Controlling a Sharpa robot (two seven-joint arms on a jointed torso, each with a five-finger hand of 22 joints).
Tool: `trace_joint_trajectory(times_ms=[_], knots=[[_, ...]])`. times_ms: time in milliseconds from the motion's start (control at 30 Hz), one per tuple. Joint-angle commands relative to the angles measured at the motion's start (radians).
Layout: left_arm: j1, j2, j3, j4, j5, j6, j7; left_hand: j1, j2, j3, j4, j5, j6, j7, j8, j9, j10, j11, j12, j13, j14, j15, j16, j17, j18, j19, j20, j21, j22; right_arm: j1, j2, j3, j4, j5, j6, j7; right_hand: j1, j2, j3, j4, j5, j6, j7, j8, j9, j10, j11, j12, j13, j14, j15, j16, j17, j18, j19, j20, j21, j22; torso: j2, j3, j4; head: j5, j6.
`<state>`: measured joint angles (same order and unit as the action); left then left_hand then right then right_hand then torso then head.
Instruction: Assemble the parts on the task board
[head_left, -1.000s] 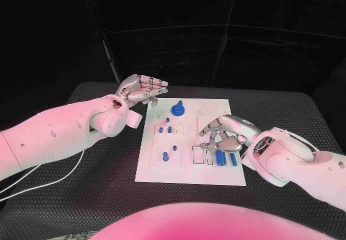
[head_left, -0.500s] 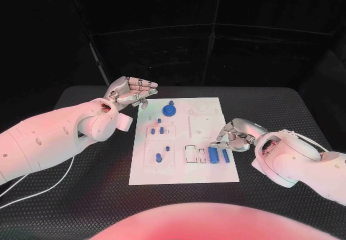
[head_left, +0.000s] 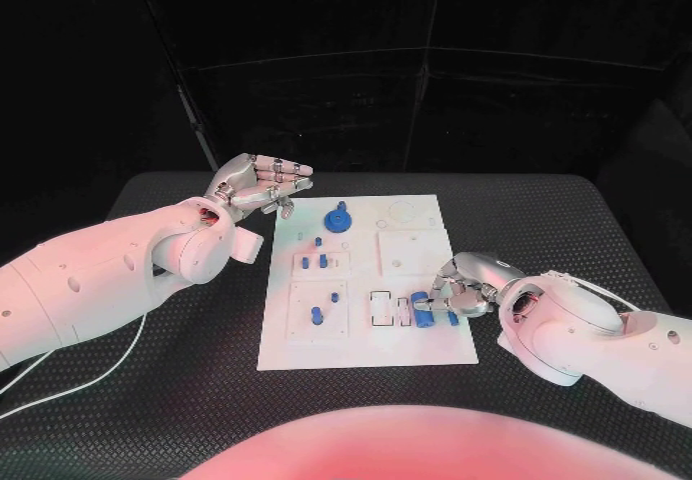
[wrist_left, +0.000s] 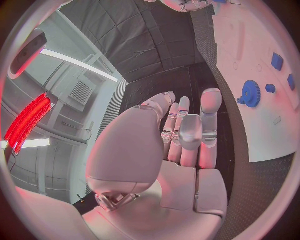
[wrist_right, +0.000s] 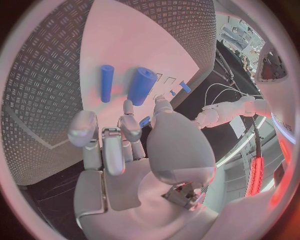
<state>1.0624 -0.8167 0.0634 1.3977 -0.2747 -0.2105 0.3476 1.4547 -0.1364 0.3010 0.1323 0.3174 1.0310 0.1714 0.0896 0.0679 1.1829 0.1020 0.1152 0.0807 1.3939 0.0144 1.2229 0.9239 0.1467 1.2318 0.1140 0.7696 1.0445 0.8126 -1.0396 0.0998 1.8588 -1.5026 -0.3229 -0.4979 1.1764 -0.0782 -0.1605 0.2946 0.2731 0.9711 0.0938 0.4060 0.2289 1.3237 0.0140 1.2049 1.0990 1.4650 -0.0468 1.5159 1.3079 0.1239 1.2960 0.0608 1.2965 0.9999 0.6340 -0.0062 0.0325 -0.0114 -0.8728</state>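
The task board (head_left: 368, 290), a flat white plate, lies mid-worktop (head_left: 577, 230) carrying smooth blue parts: a gear (head_left: 338, 218), several small pegs and 2 larger cylinders (head_left: 424, 310). Our right hand (head_left: 464, 284) hovers at these cylinders, fingers (wrist_right: 131, 127) curled, grasping nothing we can see; the left hand (head_left: 260, 184) hangs empty, fingers loosely spread. We judge that a round cylinder could roll or slip from smooth metal fingers.

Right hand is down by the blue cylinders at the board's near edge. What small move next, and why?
Probably close the right hand on the thick blue cylinder: the fingertips sit just beside it, nothing looks held yet, and the left hand hovers off the task board, holding nothing.
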Motion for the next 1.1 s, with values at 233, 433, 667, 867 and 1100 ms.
trace_joint_trajectory(times_ms=[233,433,667,867,1100], knots=[[0.001,0.002,0.001,0.001,0.004,0.016,0.003,-0.013,-0.001,0.000,-0.001,-0.006,-0.003,0.005,-0.006,-0.001,-0.008,-0.001,-0.002,0.002,-0.007,0.001,-0.004,-0.001,0.012,-0.007,0.002,-0.006,-0.002,-0.012,0.028,0.001,-0.024,-0.035,0.060,-0.013,0.010,0.009,-0.004,-0.004,0.013,-0.008,-0.007,0.026,0.021,0.011,-0.004,0.011,0.018,0.083,-0.009,0.005,0.140,-0.017,0.002,-0.006,0.003,0.001,0.001,0.0011,0.0007,-0.002,0.000],[0.001,-0.001,0.001,0.001,0.004,0.017,0.002,-0.013,-0.001,0.000,-0.001,-0.006,-0.003,0.005,-0.006,-0.001,-0.008,-0.001,-0.002,0.002,-0.007,0.001,-0.004,-0.001,0.012,-0.007,0.002,-0.006,-0.002,-0.026,0.046,0.000,-0.044,-0.064,0.083,-0.014,0.031,0.016,-0.005,-0.006,0.020,-0.014,-0.009,0.040,0.034,0.012,-0.005,0.015,0.028,0.083,-0.010,0.005,0.140,-0.017,0.001,-0.007,0.003,0.001,0.002,0.0007,0.0005,0.001,0.000],[0.000,-0.002,0.001,0.001,0.004,0.019,0.001,-0.013,-0.001,0.000,-0.001,-0.006,-0.003,0.005,-0.006,-0.001,-0.008,-0.001,-0.002,0.002,-0.007,0.001,-0.004,-0.001,0.012,-0.007,0.002,-0.006,-0.002,-0.043,0.067,0.000,-0.055,-0.076,0.095,-0.014,0.050,0.021,-0.007,-0.008,0.024,-0.017,-0.010,0.053,0.045,0.017,-0.006,0.022,0.041,0.083,-0.011,0.006,0.141,-0.017,0.002,-0.008,0.004,0.004,0.001,0.0011,-0.0008,0.002,0.000],[0.000,-0.002,0.001,0.001,0.004,0.019,0.000,-0.013,-0.001,0.000,-0.001,-0.006,-0.003,0.005,-0.006,-0.001,-0.008,-0.001,-0.002,0.002,-0.007,0.001,-0.004,-0.001,0.012,-0.007,0.002,-0.006,-0.002,-0.048,0.070,0.000,-0.055,-0.082,0.073,-0.015,0.077,0.034,-0.011,-0.009,0.073,-0.027,-0.012,0.069,0.061,0.019,-0.008,0.024,0.051,0.083,-0.013,0.007,0.144,-0.017,0.002,-0.009,0.005,0.006,0.000,0.0003,-0.0003,-0.001,0.000],[-0.002,-0.003,0.001,0.002,0.004,0.020,0.000,-0.013,-0.001,0.000,-0.001,-0.006,-0.003,0.005,-0.006,-0.001,-0.008,-0.001,-0.002,0.002,-0.007,0.001,-0.004,-0.001,0.012,-0.007,0.002,-0.006,-0.002,-0.049,0.053,0.001,-0.026,-0.073,-0.025,-0.016,0.124,0.055,-0.010,-0.014,0.178,-0.027,-0.017,0.089,0.080,0.046,-0.013,0.059,0.101,0.086,-0.017,0.013,0.159,-0.019,0.008,-0.013,0.011,0.018,0.000,0.0023,-0.0012,0.002,0.000]])
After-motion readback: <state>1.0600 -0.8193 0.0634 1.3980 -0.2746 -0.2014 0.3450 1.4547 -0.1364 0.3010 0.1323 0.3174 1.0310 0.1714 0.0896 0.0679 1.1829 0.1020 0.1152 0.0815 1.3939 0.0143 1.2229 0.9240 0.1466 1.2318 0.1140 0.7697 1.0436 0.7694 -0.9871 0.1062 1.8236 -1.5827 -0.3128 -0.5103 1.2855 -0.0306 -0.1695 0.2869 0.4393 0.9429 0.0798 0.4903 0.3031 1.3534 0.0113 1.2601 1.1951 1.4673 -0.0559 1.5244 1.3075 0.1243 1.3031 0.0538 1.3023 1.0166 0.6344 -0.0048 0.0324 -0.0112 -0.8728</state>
